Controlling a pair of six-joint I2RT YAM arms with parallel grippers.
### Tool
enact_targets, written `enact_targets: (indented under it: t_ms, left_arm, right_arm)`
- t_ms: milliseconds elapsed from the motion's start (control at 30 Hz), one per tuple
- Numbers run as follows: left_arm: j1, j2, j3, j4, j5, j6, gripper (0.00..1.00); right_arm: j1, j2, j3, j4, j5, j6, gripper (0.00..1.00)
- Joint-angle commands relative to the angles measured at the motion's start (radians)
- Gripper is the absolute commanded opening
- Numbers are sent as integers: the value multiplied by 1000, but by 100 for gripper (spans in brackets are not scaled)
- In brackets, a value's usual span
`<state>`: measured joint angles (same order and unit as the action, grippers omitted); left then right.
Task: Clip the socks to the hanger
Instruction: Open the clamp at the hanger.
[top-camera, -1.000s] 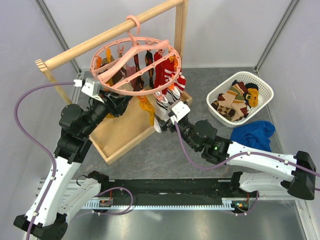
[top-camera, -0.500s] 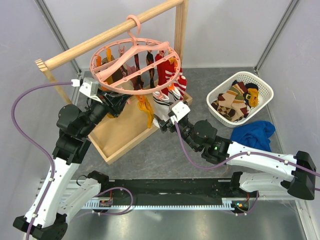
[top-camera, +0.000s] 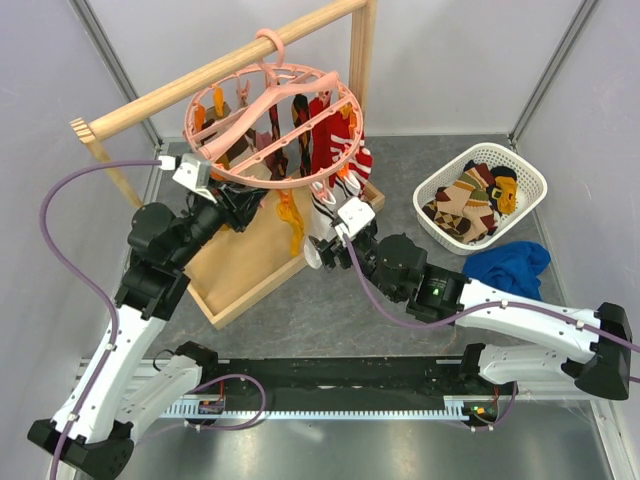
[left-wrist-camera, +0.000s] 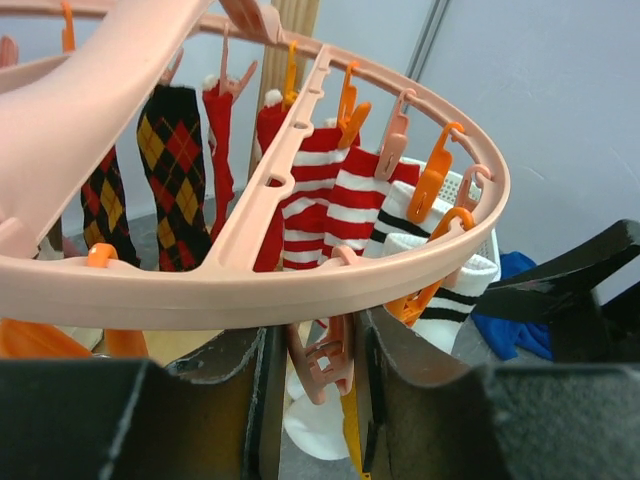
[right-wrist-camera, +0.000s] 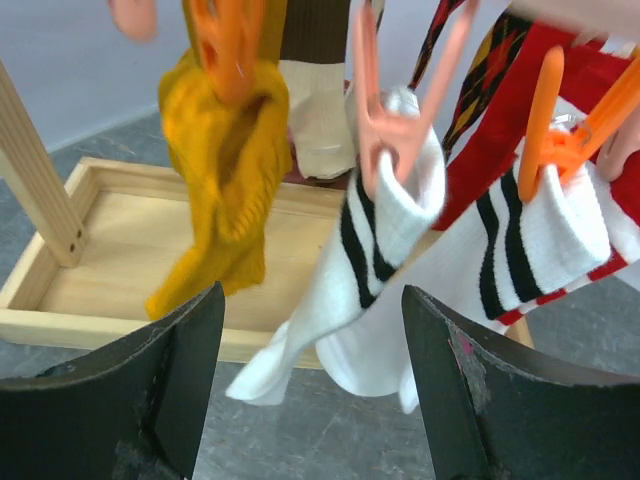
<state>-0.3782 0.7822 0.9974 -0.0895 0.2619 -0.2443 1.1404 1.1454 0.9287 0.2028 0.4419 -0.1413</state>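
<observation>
Salmon-pink hanger (left-wrist-camera: 300, 290), orange clips (left-wrist-camera: 437, 185); socks (left-wrist-camera: 315, 195) red-white striped, black argyle, mustard, white black-banded; blue cloth (top-camera: 505, 268).

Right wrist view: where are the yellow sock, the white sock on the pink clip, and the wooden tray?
yellow sock (right-wrist-camera: 215, 170), right wrist view, bunched middle.
white sock (right-wrist-camera: 412, 215), right wrist view, striped cuff.
wooden tray (right-wrist-camera: 60, 326), right wrist view, near rim.

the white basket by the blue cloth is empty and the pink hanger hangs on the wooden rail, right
Not quite. The white basket is not empty: it holds a pile of patterned socks, as the top external view shows. The rest stands: it sits by the blue cloth, and the pink hanger hangs on the wooden rail.
</observation>
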Motion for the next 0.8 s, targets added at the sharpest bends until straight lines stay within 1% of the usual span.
enact_targets:
  t_ms: [0,100,200,300,333,400,433,500,533,600,633,700,733,767]
  left_arm:
    - [-40,48,-49,40,-71,94,2]
    - [-74,71,-69,51,-124,112,2]
    - [-77,77,-89,59,-125,103,2]
    - [-77,75,-118,71,-141,108,2]
    - [-76,71,-124,71,-144,108,2]
    - [-76,59,-141,71,-144,108,2]
    - [-77,54,-146,71,-147,109,2]
    - [-76,40,-154,73,-150,112,2]
    - [-76,28,-157,73,-156,117,2]
    - [-76,14,-167,74,-170,128,2]
    - [-76,2,-171,76,-176,129,2]
    - [-76,-6,-178,80,-171,131,2]
    - [-76,-8,-181,83,-167,131,2]
    - [-76,-11,-181,85,-162,129,2]
  right_arm:
    - [-8,-1,128,-233,20,127,79]
    - [-27,1,157,-356,27,216,79]
    - [-62,-6,180,-468,34,294,79]
    - [-116,-22,206,-578,47,347,79]
    - [-161,-26,213,-604,52,359,79]
    - [-215,-38,232,-678,54,384,79]
    - [-275,-42,237,-697,54,399,79]
    - [-342,-39,257,-740,61,404,79]
    - [-416,-33,266,-753,60,404,79]
    - [-493,-6,297,-783,63,399,79]
    - [-575,5,305,-786,60,394,79]
    - [-658,46,320,-780,61,388,78]
    - [-741,62,323,-770,61,390,78]
    - [-781,80,329,-752,58,393,78]
